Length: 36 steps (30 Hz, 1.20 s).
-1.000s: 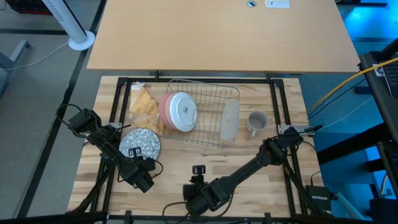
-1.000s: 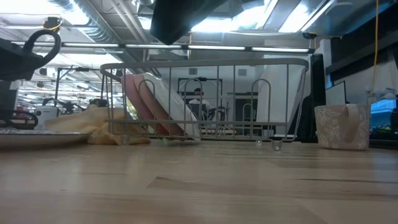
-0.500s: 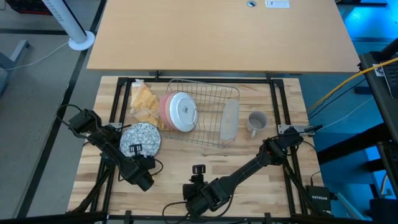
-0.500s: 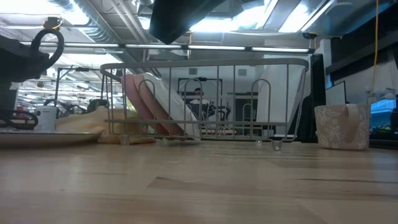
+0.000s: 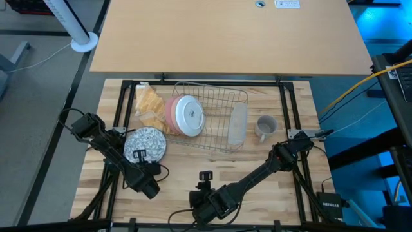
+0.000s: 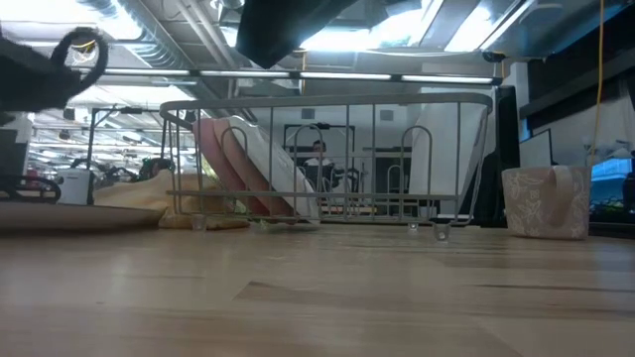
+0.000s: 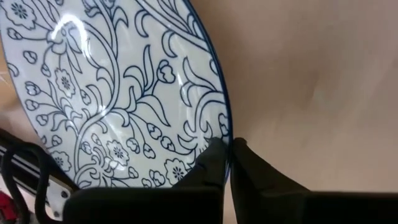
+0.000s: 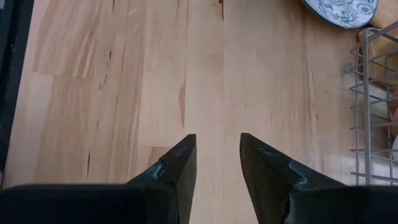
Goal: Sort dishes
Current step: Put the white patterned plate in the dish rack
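Observation:
A plate with a blue flower pattern [image 5: 147, 140] lies at the table's left, just in front of the yellow cloth [image 5: 149, 106]. My left gripper [image 5: 140, 156] is at its near edge, shut on its rim. In the wire rack [image 5: 209, 116], pink plates [image 5: 172, 113] stand on edge with a white-bottomed plate [image 5: 190, 115] leaning against them. A small grey mug [image 5: 265, 125] stands on the table right of the rack. My right gripper [image 8: 217, 155] hovers open over bare wood near the front middle. My left gripper pinches the patterned plate's near rim [image 7: 225, 127] between its two fingers. One finger [image 7: 211, 163] lies on the patterned face, the other just outside the edge. The fingers come from the table's near side. Whether the plate's far part rests on the table, I cannot tell.
The rack also holds a pale upright piece [image 5: 238, 122] at its right end. A black frame [image 5: 122, 103] runs along the table's sides. Bare wood [image 5: 257, 161] lies in front of the rack.
My left gripper has moved a little toward the far edge and shut on the patterned plate's near rim. The plate has shifted slightly toward the cloth.

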Motion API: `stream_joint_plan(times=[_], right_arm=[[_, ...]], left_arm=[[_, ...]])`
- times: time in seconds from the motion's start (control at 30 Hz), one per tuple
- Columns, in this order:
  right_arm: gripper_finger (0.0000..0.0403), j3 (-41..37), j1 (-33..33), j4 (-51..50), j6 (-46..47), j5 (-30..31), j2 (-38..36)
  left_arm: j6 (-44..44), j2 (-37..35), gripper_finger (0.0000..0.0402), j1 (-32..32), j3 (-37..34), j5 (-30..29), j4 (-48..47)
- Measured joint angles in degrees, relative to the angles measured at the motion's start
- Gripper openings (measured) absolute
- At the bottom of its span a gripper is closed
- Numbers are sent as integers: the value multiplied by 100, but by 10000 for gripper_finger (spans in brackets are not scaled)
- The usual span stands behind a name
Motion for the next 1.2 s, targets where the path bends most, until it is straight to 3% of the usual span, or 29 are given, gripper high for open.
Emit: stream_joint_plan(times=[0.17, 0.33, 0.47, 0.6, 0.97, 1.2], right_arm=[[128, 0, 0, 68, 0, 214, 0], [128, -17, -2, 234, -229, 923, 60], [128, -357, -2, 573, -623, 1565, 76], [128, -808, -5, 1048, -1077, 1838, 76], [128, -2041, -244, 4407, -3382, 1562, 92], [128, -2052, -657, 5486, -3654, 237, 92]], left_arm=[[22, 0, 1, -4, 337, 123, -35], [42, 0, 1, -25, 623, 375, -44], [-69, -16, 1, -123, 788, 477, -37], [-238, -33, 1, -265, 920, 560, -28], [-651, -41, 1, -529, 1305, 560, 32], [-575, -44, 1, -503, 1316, 553, 680]])
